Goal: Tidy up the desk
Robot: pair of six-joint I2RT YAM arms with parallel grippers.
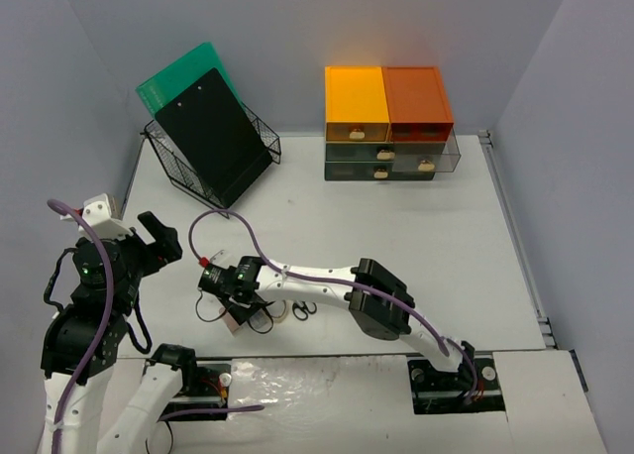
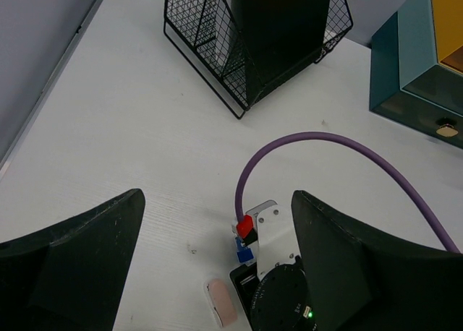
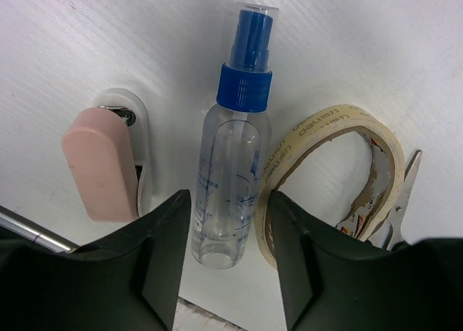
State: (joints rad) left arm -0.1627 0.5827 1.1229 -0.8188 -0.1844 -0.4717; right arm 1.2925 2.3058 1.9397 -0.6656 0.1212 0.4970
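The desk (image 1: 396, 236) is a wide white tabletop. Near its front left lie a clear spray bottle with a blue cap (image 3: 231, 179), a pink stapler (image 3: 101, 168), a roll of beige tape (image 3: 333, 165) and scissors (image 3: 401, 194). My right gripper (image 3: 228, 251) is open, low over the desk, with its fingers on either side of the bottle's base; gaps show on both sides. In the top view it (image 1: 248, 313) reaches across to the left. My left gripper (image 1: 163, 238) is open and empty, raised to the left of those items. Its wrist view shows the stapler (image 2: 222, 302) beside the right wrist.
A black wire basket (image 1: 213, 162) holding a black clipboard and a green board stands at the back left. A drawer unit with orange tops (image 1: 388, 122) stands at the back centre. A purple cable (image 2: 325, 139) arcs over the desk from the right wrist.
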